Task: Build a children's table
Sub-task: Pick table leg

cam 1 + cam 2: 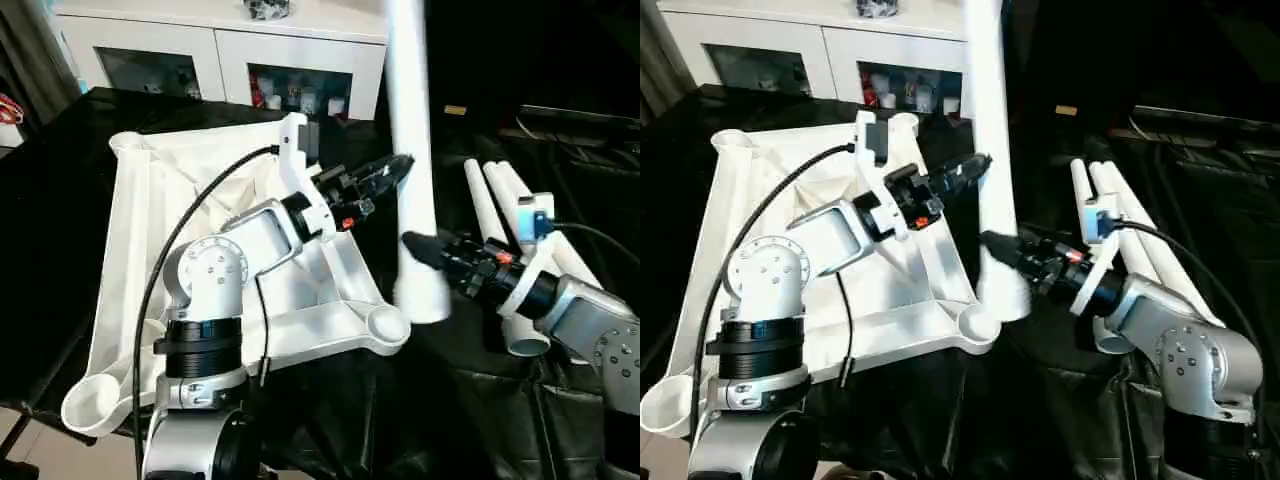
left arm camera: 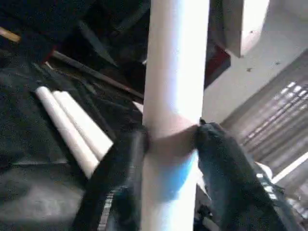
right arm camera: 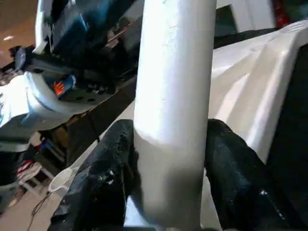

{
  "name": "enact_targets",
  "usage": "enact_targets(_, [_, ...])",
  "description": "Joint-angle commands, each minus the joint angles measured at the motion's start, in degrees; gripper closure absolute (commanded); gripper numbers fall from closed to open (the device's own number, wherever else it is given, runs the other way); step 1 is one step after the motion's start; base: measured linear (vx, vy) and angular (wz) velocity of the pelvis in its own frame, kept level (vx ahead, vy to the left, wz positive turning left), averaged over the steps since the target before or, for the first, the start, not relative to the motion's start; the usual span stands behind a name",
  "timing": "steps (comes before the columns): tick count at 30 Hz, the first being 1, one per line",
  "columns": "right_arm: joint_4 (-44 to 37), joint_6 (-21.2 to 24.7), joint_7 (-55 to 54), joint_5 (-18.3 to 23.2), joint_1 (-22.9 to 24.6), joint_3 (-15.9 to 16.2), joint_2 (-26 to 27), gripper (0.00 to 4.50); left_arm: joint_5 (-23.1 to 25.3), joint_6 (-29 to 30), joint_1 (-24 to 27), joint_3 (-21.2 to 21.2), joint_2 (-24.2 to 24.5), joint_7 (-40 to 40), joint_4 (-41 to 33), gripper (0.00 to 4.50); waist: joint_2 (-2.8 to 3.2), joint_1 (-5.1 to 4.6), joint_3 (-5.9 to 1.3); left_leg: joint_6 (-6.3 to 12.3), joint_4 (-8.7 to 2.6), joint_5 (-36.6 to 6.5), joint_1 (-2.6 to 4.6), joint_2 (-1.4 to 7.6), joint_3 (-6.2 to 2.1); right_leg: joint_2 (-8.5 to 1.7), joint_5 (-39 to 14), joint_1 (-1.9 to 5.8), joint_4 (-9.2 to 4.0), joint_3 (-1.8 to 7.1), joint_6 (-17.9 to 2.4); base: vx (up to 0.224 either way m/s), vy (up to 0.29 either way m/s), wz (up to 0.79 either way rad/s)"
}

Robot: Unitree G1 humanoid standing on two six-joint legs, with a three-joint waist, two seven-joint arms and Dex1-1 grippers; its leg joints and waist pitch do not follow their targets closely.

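The children's table top [image 1: 150, 190] lies upside down on black cloth, ribbed underside up, with round sockets at its corners. One long white leg [image 1: 408, 120] stands nearly upright, and both grippers hold it. My left gripper [image 1: 398, 168] is shut on its middle, one black finger [image 2: 120, 168] on each side. My right gripper [image 1: 418, 246] is shut on it lower down, its fingers [image 3: 103, 173] pressed against the tube. The leg's wide lower end [image 1: 422, 298] hangs just right of the near right corner socket [image 1: 386, 325]. I cannot tell whether it touches the socket.
Three more white legs [image 1: 497, 205] lie side by side on the black cloth at the right, behind my right forearm [image 1: 575, 315]. A white cabinet with glass doors [image 1: 220, 50] stands at the back. My left arm [image 1: 205, 300] reaches over the table top.
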Motion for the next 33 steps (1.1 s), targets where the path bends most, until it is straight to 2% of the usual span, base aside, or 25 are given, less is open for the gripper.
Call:
enact_targets(1, [-2.54, 0.74, 1.51, 1.91, -1.19, 1.69, -0.58, 2.64, -0.43, 0.46, -0.62, -2.26, -0.21, -0.74, -1.24, 2.43, -0.89, 0.24, -3.89, 6.34, -3.42, 6.17, 0.21, 3.46, -0.91, -5.10, 5.70, 3.41, -3.20, 2.70, -15.74, 0.000, 0.000, 0.00])
enact_targets(2, [-2.59, 0.73, 1.55, 2.01, -1.25, 1.75, -0.67, 2.64, -0.10, 0.20, -0.56, -2.67, -0.01, -0.83, -1.19, 2.09, -0.86, 0.23, -3.88, 6.22, -3.45, 6.09, 0.24, 3.48, -0.90, -5.06, 5.47, 3.36, -3.24, 2.69, -15.55, 0.000, 0.000, 0.00])
enact_targets(6, [-2.98, 0.87, 1.64, 2.66, -1.35, 1.94, -0.95, 2.64, 2.28, -1.36, -0.03, -5.50, 1.57, -1.88, -1.21, 2.05, -0.79, 0.24, -3.94, 6.17, -3.43, 6.23, 0.27, 3.46, -0.95, -5.02, 5.54, 3.38, -3.23, 2.68, -14.76, 0.000, 0.000, 0.00])
enact_targets(10, [-3.07, 0.78, 1.84, 2.91, -1.25, 2.28, -1.39, 2.64, 2.90, -1.95, 0.51, -7.31, 2.63, -2.94, -1.82, 2.05, -0.81, 0.25, -3.97, 5.52, -3.49, 6.24, 0.18, 3.46, -0.94, -5.04, 5.87, 3.45, -3.15, 2.66, -14.87, 0.000, 0.000, 0.00])
enact_targets(11, [-3.11, 0.85, 2.12, 3.07, -1.22, 2.56, -1.70, 2.64, 4.37, -3.42, 1.49, -10.53, 4.28, -5.26, -3.25, 2.05, -0.87, 0.25, -3.98, 5.43, -3.51, 6.18, 0.19, 3.42, -0.92, -5.00, 5.67, 3.46, -3.18, 2.67, -14.55, 0.000, 0.000, 0.00])
enact_targets(12, [-3.13, 0.86, 2.16, 3.18, -1.21, 2.65, -1.81, 2.64, 4.83, -3.87, 1.85, -11.57, 4.78, -5.99, -3.74, 2.05, -0.90, 0.19, -4.00, 5.34, -3.60, 6.31, 0.11, 3.52, -0.98, -5.06, 5.62, 3.57, -3.08, 2.67, -14.22, 0.000, 0.000, 0.00])
enact_targets(13, [-3.12, 0.85, 2.13, 3.18, -1.21, 2.68, -1.83, 2.64, 4.93, -3.95, 1.88, -11.51, 4.67, -5.71, -3.70, 2.05, -0.78, 0.13, -4.04, 5.21, -3.47, 6.68, 0.20, 3.46, -0.90, -4.97, 6.25, 3.42, -3.01, 2.66, -14.14, 0.000, 0.000, 0.00])
enact_targets(14, [-3.08, 0.81, 2.03, 3.19, -1.21, 2.74, -1.90, 2.64, 5.15, -4.13, 1.94, -11.17, 4.27, -4.79, -3.50, 2.33, -0.80, 0.11, -4.05, 5.18, -3.43, 6.62, 0.23, 3.46, -0.85, -4.99, 6.57, 3.41, -3.03, 2.68, -14.34, 0.000, 0.000, 0.00])
enact_targets(18, [-2.85, 0.60, 1.79, 3.47, -1.29, 2.82, -2.16, 2.64, 3.79, -4.48, 1.53, -9.37, 3.57, -4.00, -2.92, 2.44, -0.87, 0.26, -3.96, 4.88, -3.49, 5.83, 0.24, 3.49, -0.80, -5.04, 6.17, 3.43, -3.10, 2.64, -15.20, 0.000, 0.000, 0.00])
enact_targets(25, [-2.65, -0.63, 1.16, 2.62, -1.32, 3.62, -2.48, 2.65, 2.78, -5.58, 1.72, -8.65, 3.74, -4.34, -2.55, 2.58, -0.87, 0.34, -4.05, 4.74, -3.46, 6.00, 0.18, 3.39, -0.83, -5.02, 6.11, 3.50, -3.04, 2.60, -14.75, 0.000, 0.000, 0.00])
enact_targets(26, [-2.49, -1.56, 0.35, 1.20, -1.41, 4.05, -2.51, 2.09, 3.60, -6.00, 1.69, -9.25, 4.10, -4.35, -2.62, 2.58, -0.81, 0.34, -4.09, 4.79, -3.41, 6.26, 0.17, 3.40, -0.85, -4.99, 6.52, 3.46, -2.98, 2.61, -14.71, 0.000, 0.000, 0.00])
enact_targets(33, [-1.63, -1.42, -1.09, 0.29, -2.53, 4.57, -2.76, 1.68, 8.19, -9.54, 1.01, -12.87, 5.81, -4.65, -2.96, 2.59, -0.87, 0.17, -4.07, 4.54, -3.48, 5.81, 0.26, 3.38, -0.81, -4.99, 5.73, 3.49, -3.07, 2.65, -13.97, 0.000, 0.000, 0.00])
